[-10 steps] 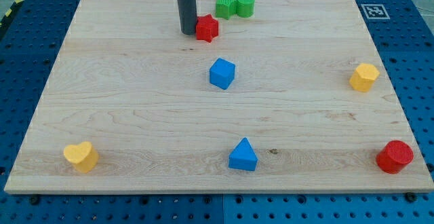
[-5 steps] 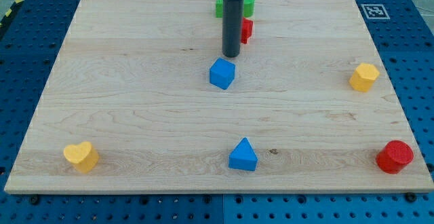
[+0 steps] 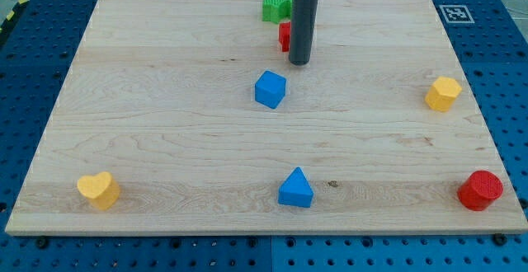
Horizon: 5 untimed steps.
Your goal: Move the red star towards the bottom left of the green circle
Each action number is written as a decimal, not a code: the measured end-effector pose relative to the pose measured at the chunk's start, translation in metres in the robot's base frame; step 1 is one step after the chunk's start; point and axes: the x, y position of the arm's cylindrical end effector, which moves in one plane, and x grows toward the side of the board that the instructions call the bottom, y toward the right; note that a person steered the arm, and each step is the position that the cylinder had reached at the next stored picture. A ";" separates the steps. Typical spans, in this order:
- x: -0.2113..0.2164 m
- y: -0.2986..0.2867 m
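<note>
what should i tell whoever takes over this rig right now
My tip is on the board, just right of the red star and partly hiding it.
A green block sits just above the star; the green circle is behind the rod, mostly hidden.
Blue cube lies below, left of the tip.
Done: star is near the green pair.
Left: confirm it sits bottom left of the circle; nudge if not.

Red star (image 3: 284, 36), half hidden, top centre.
</note>
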 end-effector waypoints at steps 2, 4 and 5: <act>-0.015 0.000; -0.015 0.023; -0.019 0.018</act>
